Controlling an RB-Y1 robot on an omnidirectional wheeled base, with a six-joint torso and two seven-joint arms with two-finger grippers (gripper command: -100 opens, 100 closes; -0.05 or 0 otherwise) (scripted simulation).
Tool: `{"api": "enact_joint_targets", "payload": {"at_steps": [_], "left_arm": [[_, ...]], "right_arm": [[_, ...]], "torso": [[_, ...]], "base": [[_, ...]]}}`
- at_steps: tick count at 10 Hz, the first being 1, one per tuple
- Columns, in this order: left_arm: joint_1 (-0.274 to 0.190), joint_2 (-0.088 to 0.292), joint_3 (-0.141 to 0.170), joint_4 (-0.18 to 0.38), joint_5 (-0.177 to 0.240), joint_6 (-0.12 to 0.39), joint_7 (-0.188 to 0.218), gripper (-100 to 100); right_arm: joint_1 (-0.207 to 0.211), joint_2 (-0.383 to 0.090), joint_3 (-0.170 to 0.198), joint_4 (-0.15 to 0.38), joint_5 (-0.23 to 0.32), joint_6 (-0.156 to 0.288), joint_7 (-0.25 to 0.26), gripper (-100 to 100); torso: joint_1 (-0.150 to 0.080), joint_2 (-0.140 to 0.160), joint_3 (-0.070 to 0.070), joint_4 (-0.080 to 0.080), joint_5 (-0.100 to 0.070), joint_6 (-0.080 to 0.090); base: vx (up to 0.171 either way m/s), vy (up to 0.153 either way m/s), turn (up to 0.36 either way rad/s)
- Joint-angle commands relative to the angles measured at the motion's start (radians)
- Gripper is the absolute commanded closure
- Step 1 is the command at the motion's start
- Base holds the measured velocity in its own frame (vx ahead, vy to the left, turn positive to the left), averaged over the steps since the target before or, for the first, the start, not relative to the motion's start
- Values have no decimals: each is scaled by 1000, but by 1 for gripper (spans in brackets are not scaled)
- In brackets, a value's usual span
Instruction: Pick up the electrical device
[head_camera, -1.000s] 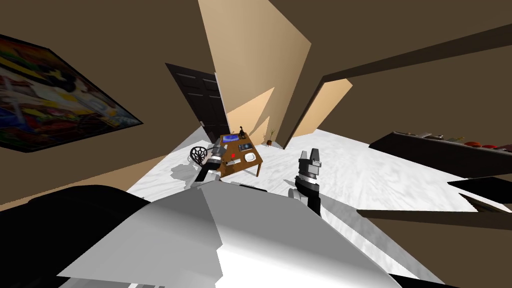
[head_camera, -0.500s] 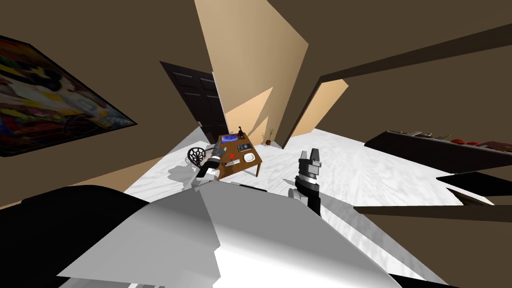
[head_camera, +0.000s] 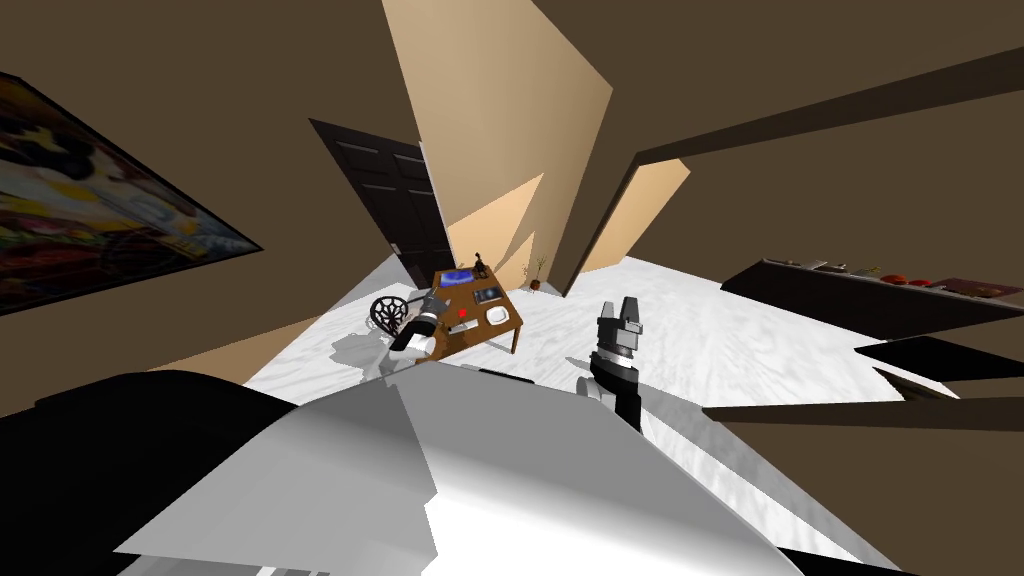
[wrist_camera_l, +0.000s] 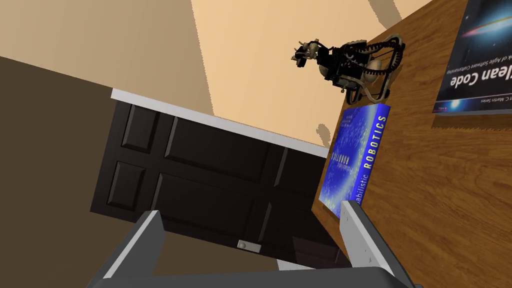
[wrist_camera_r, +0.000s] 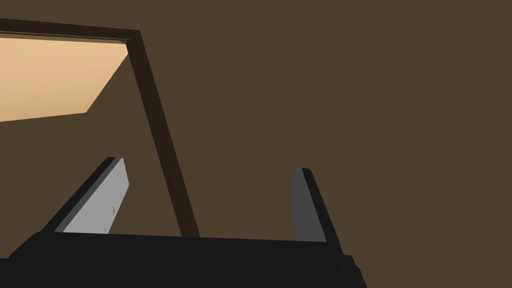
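Black and panelled, a closed door (wrist_camera_l: 200, 170) faces the left pincer (wrist_camera_l: 250, 207), whose two blades stand wide apart with nothing between them; one blade hangs off the edge and the other over the brown wooden tabletop (wrist_camera_l: 450, 200); just beyond that blade lies a glossy blue hardback book (wrist_camera_l: 355, 160); past the book, at the far corner, sits a black gadget of looped tubes and wires (wrist_camera_l: 350, 62), which I take for the electrical device; beside it lies a dark paperback with white lettering (wrist_camera_l: 475, 55). The device is ahead of the left pincer and well apart from it, on the tabletop blade's side; its long axis seems to run crosswise to the reach, so the wrist may need turning. The right pincer (wrist_camera_r: 210, 165), also open and empty, is raised over the white floor (head_camera: 700, 340), farther from the device.
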Motion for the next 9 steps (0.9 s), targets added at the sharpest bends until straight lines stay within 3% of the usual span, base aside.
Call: {"api": "enact_joint_targets", "payload": {"at_steps": [1, 2, 4, 5, 6, 7, 9], "left_arm": [[-25, 0, 27, 50, 17, 50, 50, -100], [-25, 0, 27, 56, 17, 56, 53, -100], [-54, 3, 69, 117, 44, 122, 117, -100], [-54, 3, 69, 117, 44, 140, 123, -100], [-69, 4, 90, 149, 57, 170, 159, -100], [-69, 4, 90, 149, 57, 183, 159, -100], [-100, 7, 132, 216, 84, 250, 225, -100]], "right_arm": [[0, 0, 0, 0, 0, 0, 0, 0], [0, 0, 0, 0, 0, 0, 0, 0], [0, 0, 0, 0, 0, 0, 0, 0], [0, 0, 0, 0, 0, 0, 0, 0], [0, 0, 0, 0, 0, 0, 0, 0], [0, 0, 0, 0, 0, 0, 0, 0], [0, 0, 0, 0, 0, 0, 0, 0]], "torso": [[0, 0, 0, 0, 0, 0], [0, 0, 0, 0, 0, 0], [0, 0, 0, 0, 0, 0], [0, 0, 0, 0, 0, 0], [0, 0, 0, 0, 0, 0], [0, 0, 0, 0, 0, 0], [0, 0, 0, 0, 0, 0]], "base": [[12, 3, -71], [10, 4, -21], [11, 1, -51], [9, 3, -19], [9, 3, -31], [7, 3, -24], [9, 2, -53]]}}
